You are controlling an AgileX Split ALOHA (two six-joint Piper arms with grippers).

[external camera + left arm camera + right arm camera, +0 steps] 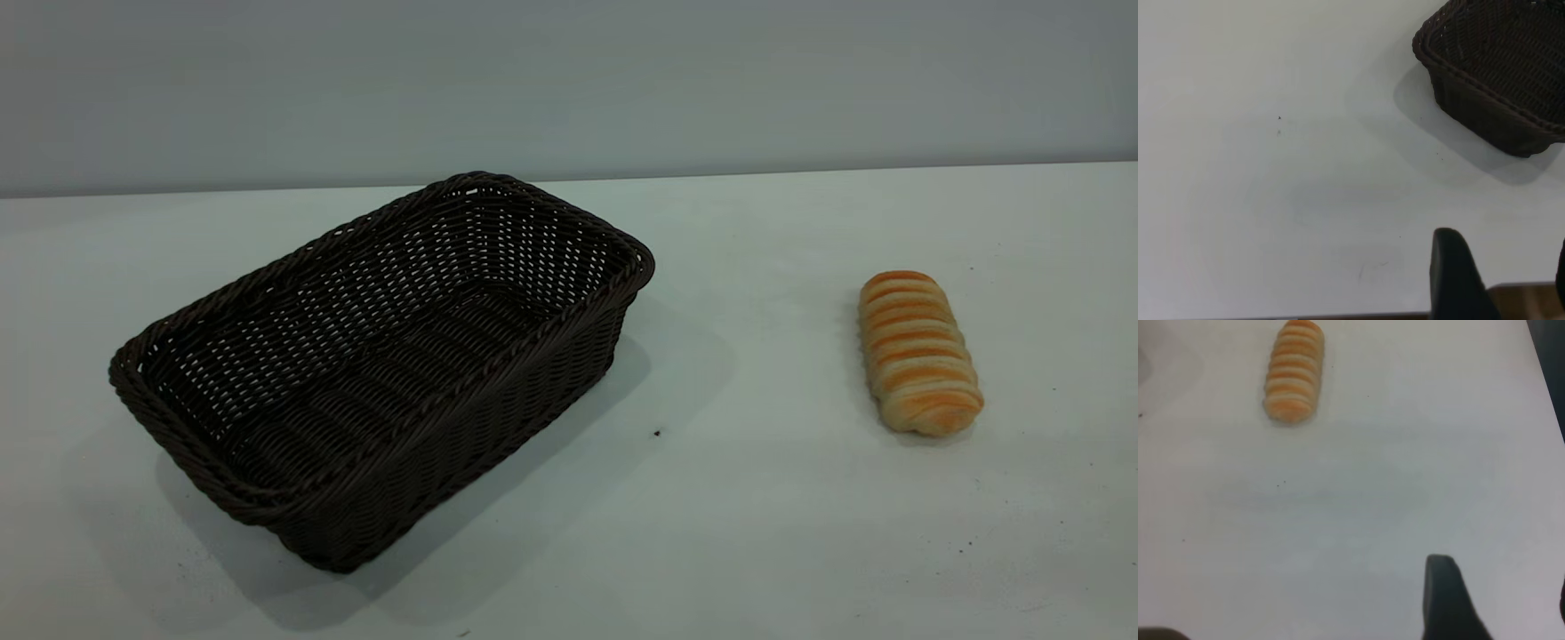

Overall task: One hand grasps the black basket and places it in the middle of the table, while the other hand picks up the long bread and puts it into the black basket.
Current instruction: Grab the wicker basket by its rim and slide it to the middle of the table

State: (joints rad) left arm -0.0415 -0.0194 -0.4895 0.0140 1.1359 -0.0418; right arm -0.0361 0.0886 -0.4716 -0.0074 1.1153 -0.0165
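The black basket [462,444] stands empty on the left half of the table [756,516], set at an angle. The long bread [917,352] lies on the table's right side, well apart from the basket. Neither arm shows in the exterior view. In the left wrist view, my left gripper [1505,267] is open and empty over bare table, with a corner of the basket [1485,113] some way off. In the right wrist view, my right gripper [1501,587] is open and empty, with the bread [1295,370] well away from its fingers.
A tiny dark speck [657,433] lies between basket and bread. The table's edge [1525,300] shows by the left gripper. A dark area [1548,360] lies past the table's edge in the right wrist view. A plain grey wall stands behind the table.
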